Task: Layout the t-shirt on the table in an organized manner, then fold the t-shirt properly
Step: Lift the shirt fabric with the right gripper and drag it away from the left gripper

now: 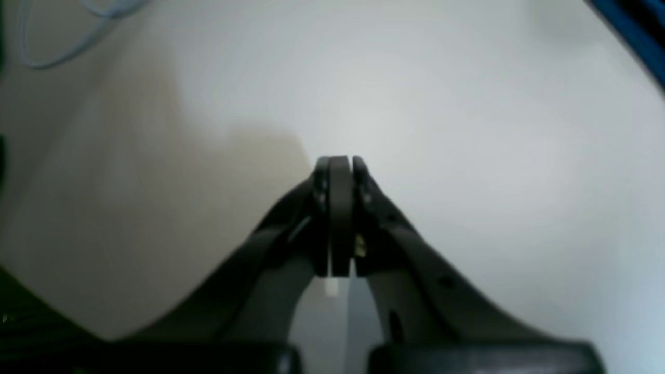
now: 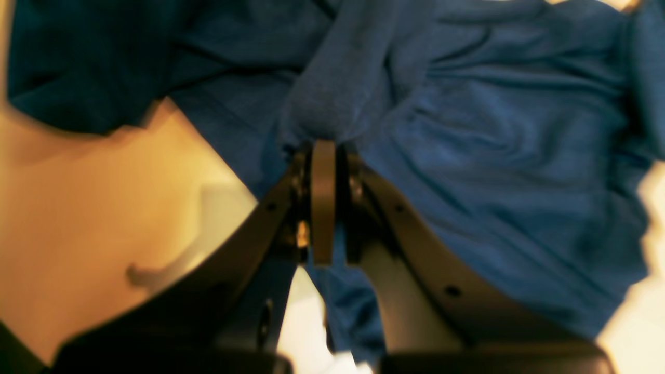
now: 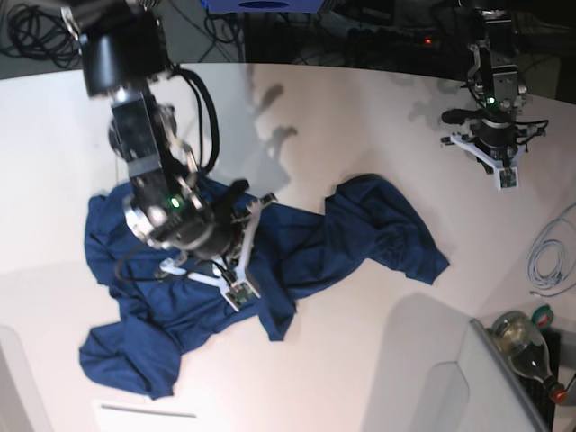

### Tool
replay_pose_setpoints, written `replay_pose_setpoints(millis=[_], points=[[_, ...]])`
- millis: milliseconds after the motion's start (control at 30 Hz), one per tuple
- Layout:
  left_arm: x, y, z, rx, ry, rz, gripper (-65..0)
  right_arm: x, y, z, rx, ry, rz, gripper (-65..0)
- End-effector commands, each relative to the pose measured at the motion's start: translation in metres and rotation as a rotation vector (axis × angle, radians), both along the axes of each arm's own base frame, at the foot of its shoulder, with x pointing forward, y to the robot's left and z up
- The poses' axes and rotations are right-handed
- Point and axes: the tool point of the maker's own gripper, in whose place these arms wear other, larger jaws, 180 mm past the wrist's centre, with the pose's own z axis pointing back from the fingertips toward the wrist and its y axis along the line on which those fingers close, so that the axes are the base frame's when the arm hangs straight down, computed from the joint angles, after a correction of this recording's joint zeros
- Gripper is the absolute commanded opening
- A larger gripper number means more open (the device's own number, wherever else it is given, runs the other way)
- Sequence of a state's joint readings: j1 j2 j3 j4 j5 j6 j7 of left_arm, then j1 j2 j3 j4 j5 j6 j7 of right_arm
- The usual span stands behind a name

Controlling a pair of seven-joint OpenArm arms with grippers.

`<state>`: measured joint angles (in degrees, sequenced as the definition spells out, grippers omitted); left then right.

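The dark navy t-shirt lies crumpled and wrinkled across the left and middle of the white table, one part stretching right. In the right wrist view my right gripper is shut on a raised bunch of the t-shirt, with bare table to its left. The right arm hangs over the shirt's left half. My left gripper is shut with nothing in it, above bare table, and a t-shirt edge shows at the top right. The left arm stands at the far right, away from the shirt.
A white cable lies at the right edge, and a bottle stands beyond the grey panel at the near right corner. Another grey panel sits near left. Dark cables lie behind the curved far edge.
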<state>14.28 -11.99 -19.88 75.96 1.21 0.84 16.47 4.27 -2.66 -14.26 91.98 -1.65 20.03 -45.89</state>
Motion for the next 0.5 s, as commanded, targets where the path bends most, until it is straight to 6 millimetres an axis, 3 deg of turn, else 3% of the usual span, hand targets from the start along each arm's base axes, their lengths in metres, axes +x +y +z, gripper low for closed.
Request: replay_pose_setpoints(millis=[0, 67, 133, 267, 367, 467], points=[[0.011, 0.008, 0.015, 0.032, -0.047, -0.011, -65.0, -0.010, 0.005, 0.017, 0.014, -0.033, 0.041, -64.8], [0.013, 0.009, 0.017, 0.033, -0.051, -0.011, -65.0, -0.040, 0.008, 0.025, 0.003, -0.025, 0.096, -64.8], [0.017, 0.010, 0.020, 0.037, -0.061, -0.011, -65.0, -0.074, 0.009, 0.020, -0.010, 0.021, 0.140, -64.8], [0.026, 0.014, 0.027, 0.044, -0.076, -0.011, -65.0, -0.134, 0.011, -0.014, -0.041, 0.156, 0.233, -64.4], [0.038, 0.005, 0.036, 0.040, -0.113, -0.028, -65.0, -0.155, 0.004, -0.042, -0.067, 0.252, 0.239, -64.1], [0.046, -0.004, 0.039, 0.020, -0.138, -0.026, -65.0, -0.159, 0.001, -0.051, -0.077, 0.281, 0.238, -63.9]])
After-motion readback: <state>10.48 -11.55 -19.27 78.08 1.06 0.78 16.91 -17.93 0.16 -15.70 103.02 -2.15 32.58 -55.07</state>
